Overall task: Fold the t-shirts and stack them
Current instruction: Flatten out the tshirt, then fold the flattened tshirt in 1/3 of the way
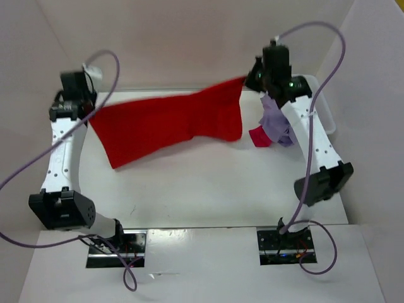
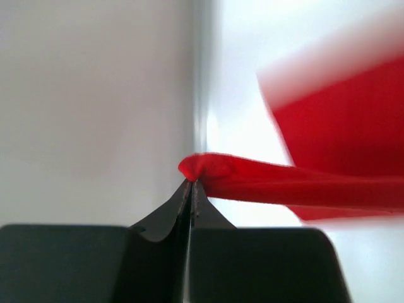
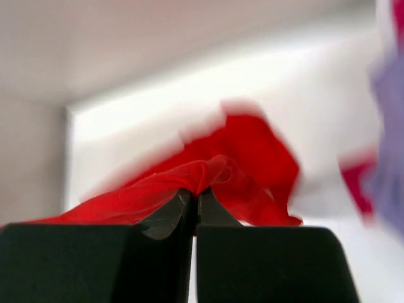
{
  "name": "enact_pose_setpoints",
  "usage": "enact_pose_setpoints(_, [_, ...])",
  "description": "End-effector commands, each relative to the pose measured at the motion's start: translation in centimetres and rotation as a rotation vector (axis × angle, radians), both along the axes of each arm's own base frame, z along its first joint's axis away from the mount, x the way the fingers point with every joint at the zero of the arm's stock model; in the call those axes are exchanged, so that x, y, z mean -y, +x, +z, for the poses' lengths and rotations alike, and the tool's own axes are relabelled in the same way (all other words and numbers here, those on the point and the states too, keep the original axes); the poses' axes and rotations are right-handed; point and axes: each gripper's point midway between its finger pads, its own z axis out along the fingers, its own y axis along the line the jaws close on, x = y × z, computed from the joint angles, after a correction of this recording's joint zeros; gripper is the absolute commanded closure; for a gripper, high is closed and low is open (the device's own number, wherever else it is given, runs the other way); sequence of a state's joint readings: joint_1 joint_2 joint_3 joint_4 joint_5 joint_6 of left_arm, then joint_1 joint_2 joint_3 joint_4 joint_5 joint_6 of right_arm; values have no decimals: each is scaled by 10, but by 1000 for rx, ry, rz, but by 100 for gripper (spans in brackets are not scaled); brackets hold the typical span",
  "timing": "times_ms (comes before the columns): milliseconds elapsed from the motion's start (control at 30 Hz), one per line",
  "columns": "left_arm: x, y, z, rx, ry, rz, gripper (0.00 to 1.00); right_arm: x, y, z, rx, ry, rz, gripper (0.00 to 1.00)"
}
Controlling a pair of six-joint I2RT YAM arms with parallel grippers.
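White table (image 1: 208,183), enclosed by plain pale panels at the back and sides. Left gripper (image 2: 191,183): jaws closed tight on a bunched corner of the bright red t-shirt (image 1: 164,123), with the cloth running off rightward from the tips. Right gripper (image 3: 194,192): jaws likewise closed on a gathered fold of the same shirt, with the cloth trailing leftward. The shirt is held stretched between the two arms over the far part of the table. Its long axis lies left to right, its upper edge is drawn taut, and its body hangs below as an uneven sheet. Each arm is placed at one end, so neither is judged nearer, and a lay-down is judged to call for both moving together. The lavender t-shirt (image 1: 276,120) and crimson t-shirt (image 1: 260,137) are heaped just beside the red shirt's right end, under the right arm, by the white bin (image 1: 325,117). Whether they lie inside the bin cannot be told. Collar, sleeves and which corners are gripped are not made out. Whether the lower edge touches the table is unclear. Both wrist views are blurred beyond the tips.
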State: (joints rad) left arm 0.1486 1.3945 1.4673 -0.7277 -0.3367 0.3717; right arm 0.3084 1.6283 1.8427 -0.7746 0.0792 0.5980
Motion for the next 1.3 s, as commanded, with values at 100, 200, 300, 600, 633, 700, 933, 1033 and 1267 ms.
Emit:
enact_pose_setpoints(100, [15,16,257,788,-47,-11,100,15,-12,224,564,-130,-80,100])
enact_pose_setpoints(200, [13,7,244,748,18,-13,100,16,-16,189,471,-193,-83,100])
enact_pose_setpoints(300, [8,0,217,683,60,-9,100,20,-32,157,385,-221,-79,100])
enact_pose_setpoints(600, [1,-62,96,351,146,3,100,16,-138,-16,-2,-121,-19,100])
enact_pose_setpoints(633, [1,-72,78,285,142,7,100,5,-150,-34,-63,-58,9,100])
enact_pose_setpoints(700, [0,-94,41,164,147,18,100,3,-182,-92,-206,-48,33,100])
enact_pose_setpoints(933, [-2,-147,-79,-182,155,21,100,-25,-235,-177,-431,31,113,100])
enact_pose_setpoints(1033, [1,-166,-107,-269,138,19,100,-33,-235,-189,-469,15,140,100])
enact_pose_setpoints(1267, [-7,-186,-124,-339,189,42,100,-69,-233,-203,-510,-20,253,100])
